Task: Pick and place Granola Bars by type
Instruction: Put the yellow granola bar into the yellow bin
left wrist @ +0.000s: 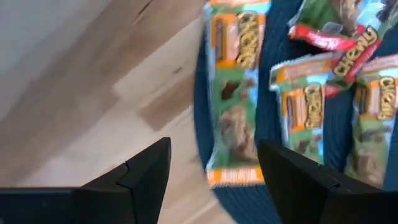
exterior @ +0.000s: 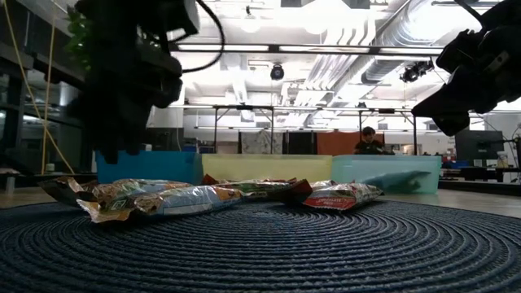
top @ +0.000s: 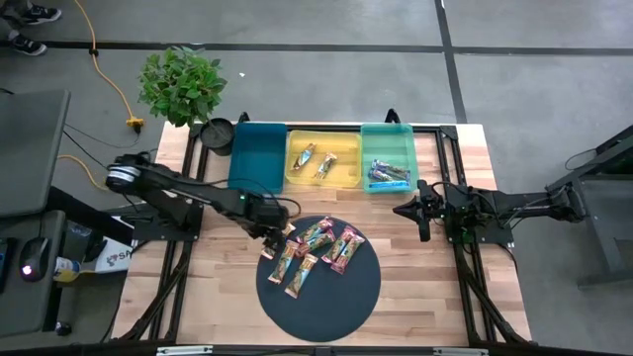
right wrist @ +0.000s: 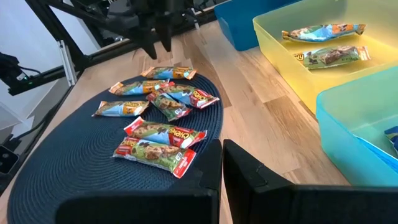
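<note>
Several granola bars [top: 315, 249] lie in a loose pile on the far half of a dark round mat [top: 331, 297]; some wrappers are orange-tan-green, others pink-red. My left gripper [top: 269, 235] hovers open over the mat's left edge. In the left wrist view its fingers [left wrist: 149, 171] stand on either side of the end of an orange-green bar [left wrist: 233, 106] without touching it. My right gripper [top: 400, 210] waits shut above the bare table right of the mat. The yellow tray [top: 297, 176] holds two orange-green bars [top: 316, 158], and the light teal tray [top: 366, 148] holds blue-wrapped bars [top: 388, 175].
Three trays stand in a row along the far edge; the dark teal one [top: 257, 153] on the left shows nothing inside. A potted plant [top: 183, 84] and a black round object [top: 218, 133] stand at the far left corner. Bare wood lies left and right of the mat.
</note>
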Tool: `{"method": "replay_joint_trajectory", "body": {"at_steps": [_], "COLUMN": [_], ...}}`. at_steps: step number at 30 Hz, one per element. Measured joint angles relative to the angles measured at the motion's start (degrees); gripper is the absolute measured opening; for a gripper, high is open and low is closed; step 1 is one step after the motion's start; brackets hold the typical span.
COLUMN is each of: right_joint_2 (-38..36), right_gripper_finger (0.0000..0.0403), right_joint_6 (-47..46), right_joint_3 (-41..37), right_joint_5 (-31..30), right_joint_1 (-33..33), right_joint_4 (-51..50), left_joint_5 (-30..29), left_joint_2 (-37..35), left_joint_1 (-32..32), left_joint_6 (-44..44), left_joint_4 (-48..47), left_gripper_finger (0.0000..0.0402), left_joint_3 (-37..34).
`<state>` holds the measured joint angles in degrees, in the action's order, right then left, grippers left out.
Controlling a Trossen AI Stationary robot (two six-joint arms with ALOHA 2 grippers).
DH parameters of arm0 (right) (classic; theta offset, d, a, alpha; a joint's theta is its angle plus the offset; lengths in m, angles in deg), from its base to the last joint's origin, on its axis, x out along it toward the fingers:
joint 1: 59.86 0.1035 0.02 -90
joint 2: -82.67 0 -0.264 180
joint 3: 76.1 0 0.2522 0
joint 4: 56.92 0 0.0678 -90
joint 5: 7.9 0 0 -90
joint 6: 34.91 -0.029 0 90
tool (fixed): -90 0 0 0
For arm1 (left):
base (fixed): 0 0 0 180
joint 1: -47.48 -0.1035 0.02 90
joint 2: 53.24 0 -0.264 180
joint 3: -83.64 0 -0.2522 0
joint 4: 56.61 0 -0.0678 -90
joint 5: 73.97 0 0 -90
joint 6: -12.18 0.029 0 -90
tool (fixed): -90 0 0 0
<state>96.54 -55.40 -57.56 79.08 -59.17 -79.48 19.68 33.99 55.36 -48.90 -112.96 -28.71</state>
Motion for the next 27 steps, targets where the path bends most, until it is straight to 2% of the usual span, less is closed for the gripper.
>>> {"method": "replay_joint_trajectory", "body": {"at_steps": [9, 14, 27], "right_joint_2": [0.4, 0.8, 0.8], "right_gripper_finger": [0.0, 0.0, 0.0], "right_joint_6": [0.0, 0.0, 0.0], "right_joint_3": [0.0, 0.0, 0.0], "right_joint_5": [0.0, 0.0, 0.0], "right_joint_1": [0.0, 0.0, 0.0], "right_joint_4": [0.0, -0.1, 0.0], "left_joint_5": [-4.8, -7.3, -6.3], "left_joint_2": [4.2, 4.8, 6.5], "left_joint_1": [0.0, 0.0, 0.0], "left_joint_6": [3.3, 5.6, 7.1], "left_joint_4": [0.8, -0.4, -1.6], "left_gripper_finger": [0.0239, 0.0239, 0.0239], "left_joint_3": [5.8, 6.2, 6.1]}}
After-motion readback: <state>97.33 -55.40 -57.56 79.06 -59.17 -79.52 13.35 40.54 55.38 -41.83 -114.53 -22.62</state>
